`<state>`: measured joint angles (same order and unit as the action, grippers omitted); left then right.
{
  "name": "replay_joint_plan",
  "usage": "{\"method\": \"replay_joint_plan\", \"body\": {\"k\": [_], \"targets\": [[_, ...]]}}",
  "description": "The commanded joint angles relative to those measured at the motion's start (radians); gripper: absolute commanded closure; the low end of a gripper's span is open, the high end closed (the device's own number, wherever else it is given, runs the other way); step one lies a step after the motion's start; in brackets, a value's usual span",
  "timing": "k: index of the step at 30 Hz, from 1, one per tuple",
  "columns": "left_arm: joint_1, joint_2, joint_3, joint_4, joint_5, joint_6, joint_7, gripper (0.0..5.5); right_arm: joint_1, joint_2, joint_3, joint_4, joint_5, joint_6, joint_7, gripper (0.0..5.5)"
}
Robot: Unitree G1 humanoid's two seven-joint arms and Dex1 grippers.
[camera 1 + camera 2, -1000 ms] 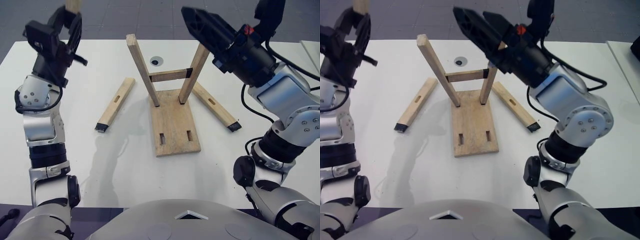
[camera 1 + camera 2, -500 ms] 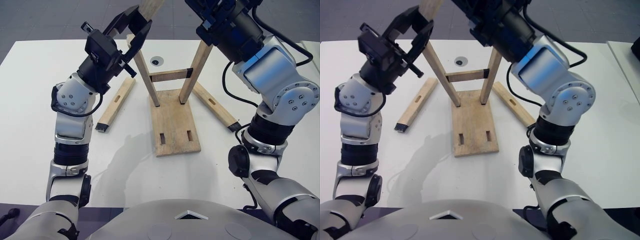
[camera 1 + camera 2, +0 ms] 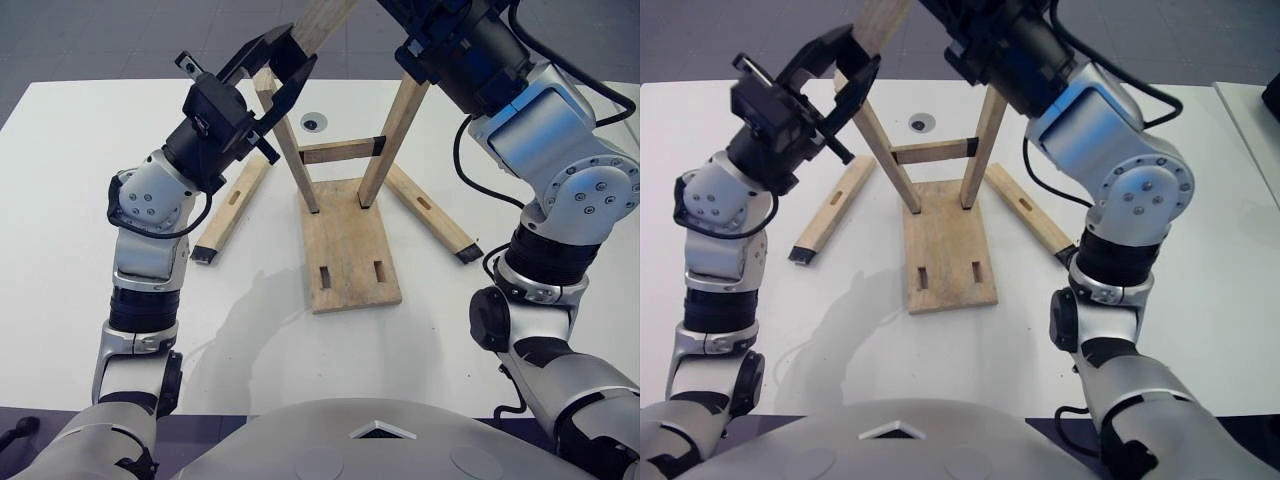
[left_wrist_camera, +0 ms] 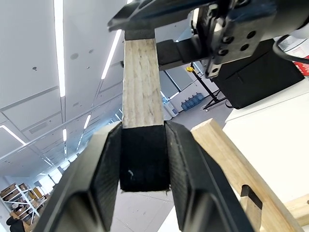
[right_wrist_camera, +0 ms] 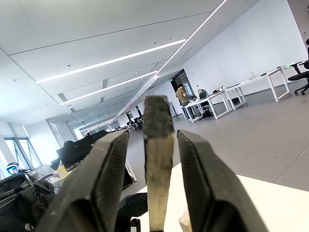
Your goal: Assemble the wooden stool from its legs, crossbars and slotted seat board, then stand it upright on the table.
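In the left eye view, we are seeing the left gripper clamping the black-capped end of a loose crossbar. The crossbar's long axis is slanting up and away from that claw toward the right arm. Below the claw and nearer the robot, the seat board is holding two standing legs in its far slots, while its near slots are lying empty.

In the left wrist view, both pads are pressing that cap.

In the right wrist view, the right gripper is sitting at the crossbar's other end, and we cannot tell whether it is gripping.
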<state>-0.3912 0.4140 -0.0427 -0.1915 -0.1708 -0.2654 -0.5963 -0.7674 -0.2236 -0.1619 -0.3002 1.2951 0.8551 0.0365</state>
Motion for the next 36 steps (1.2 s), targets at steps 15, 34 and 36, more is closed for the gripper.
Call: {"method": "replay_joint_plan", "body": {"k": [15, 34, 36], "targets": [[0.001, 0.012, 0.005, -0.006, 0.041, 0.012, 0.015, 3.4, -0.076, -0.04, -0.052, 0.014, 0.051, -0.008, -0.003, 5.08], [0.071, 0.036, 0.237, 0.17, 0.171, 0.079, 0.336, 0.11, 0.315, -0.516, -0.128, 0.094, -0.429, -0.113, 0.3, 5.08], [0.075, 0.035, 0.234, 0.173, 0.174, 0.089, 0.343, 0.1, 0.377, -0.51, -0.061, 0.113, -0.506, -0.149, 0.369, 5.08]]}}
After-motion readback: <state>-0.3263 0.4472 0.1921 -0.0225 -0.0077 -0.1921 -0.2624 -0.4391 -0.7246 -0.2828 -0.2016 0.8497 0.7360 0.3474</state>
